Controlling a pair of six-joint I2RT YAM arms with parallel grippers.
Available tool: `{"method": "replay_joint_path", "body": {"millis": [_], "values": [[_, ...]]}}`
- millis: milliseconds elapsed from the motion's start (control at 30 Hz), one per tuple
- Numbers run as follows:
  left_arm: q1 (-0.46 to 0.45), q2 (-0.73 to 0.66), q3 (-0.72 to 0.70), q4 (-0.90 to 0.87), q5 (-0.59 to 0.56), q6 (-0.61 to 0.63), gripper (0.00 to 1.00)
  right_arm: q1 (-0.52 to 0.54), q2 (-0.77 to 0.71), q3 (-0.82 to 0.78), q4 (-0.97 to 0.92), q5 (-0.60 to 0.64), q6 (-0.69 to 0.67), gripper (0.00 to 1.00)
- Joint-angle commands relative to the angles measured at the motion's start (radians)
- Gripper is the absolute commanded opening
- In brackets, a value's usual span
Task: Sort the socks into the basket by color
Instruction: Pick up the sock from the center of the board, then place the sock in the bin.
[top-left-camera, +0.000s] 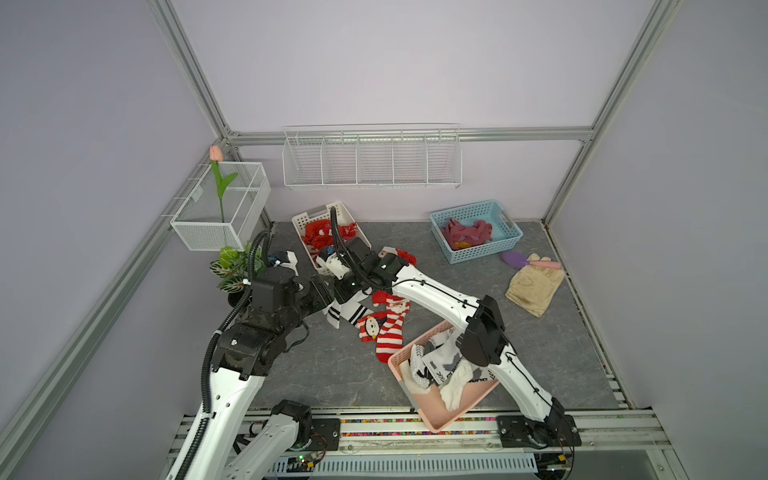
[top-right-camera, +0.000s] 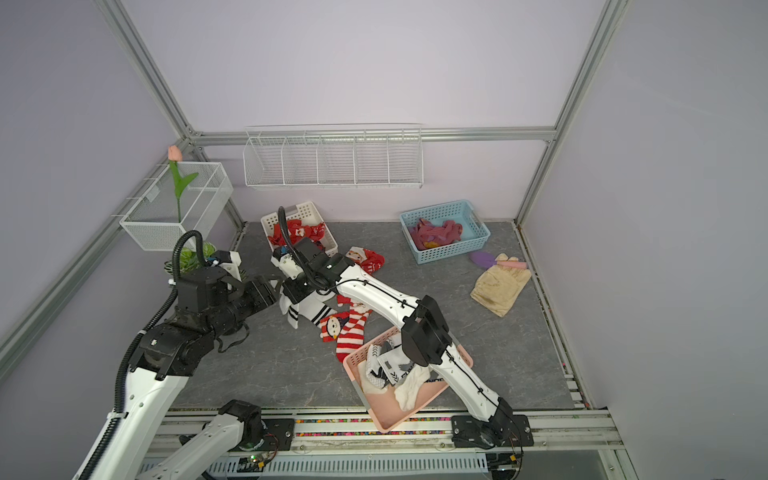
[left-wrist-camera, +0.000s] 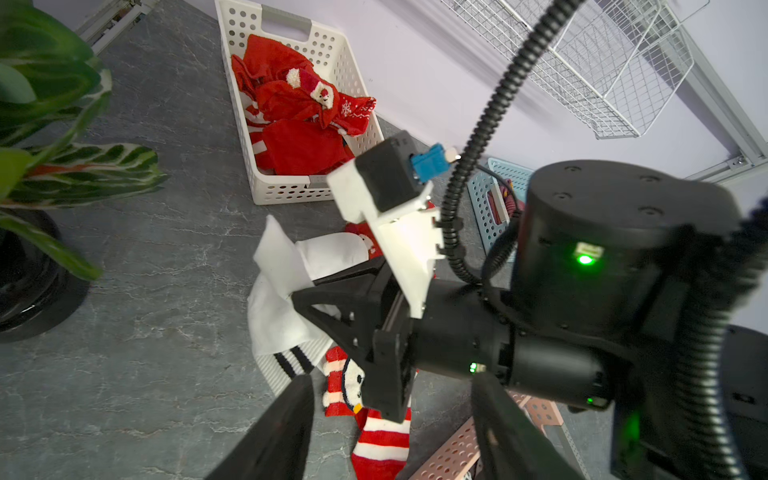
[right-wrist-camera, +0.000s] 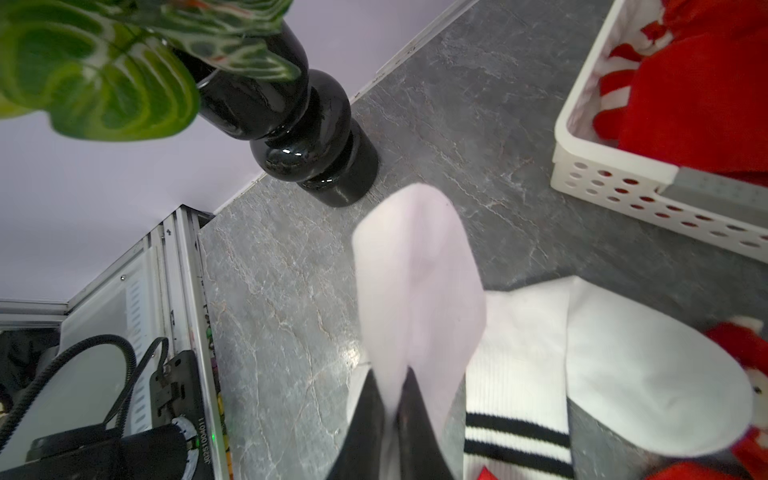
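Right fingers (right-wrist-camera: 365, 432) pinching white sock (right-wrist-camera: 419, 282), smooth, plain, rounded toe

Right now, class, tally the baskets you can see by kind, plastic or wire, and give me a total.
Plastic baskets: 3 (white basket, blue basket, pink basket)
Wire baskets: 2 (long divided wire basket, box-shaped wire basket)
Total: 5
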Motion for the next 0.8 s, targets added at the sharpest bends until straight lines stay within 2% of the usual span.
{"method": "replay_joint_path", "body": {"millis": [0, 267, 433, 633, 767], "values": [[0.007, -0.015, -0.003, -0.005, -0.001, -0.012, 0.53, -0.010, -0.109, -0.137, 0.075, -0.032, 0.037, 0.07], [0.007, -0.009, -0.019, -0.007, -0.021, -0.025, 0.55, -0.035, -0.412, -0.440, 0.094, -0.006, 0.033, 0.07], [0.007, 0.025, -0.051, -0.005, -0.017, -0.028, 0.56, -0.047, -0.614, -0.632, 0.042, 0.034, 0.031, 0.07], [0.006, 0.116, -0.103, 0.051, 0.039, -0.038, 0.56, -0.083, -0.895, -0.934, 0.010, 0.082, 0.096, 0.07], [0.006, 0.157, -0.138, 0.095, 0.036, -0.036, 0.56, -0.096, -1.045, -1.100, -0.040, 0.116, 0.135, 0.07]]}}
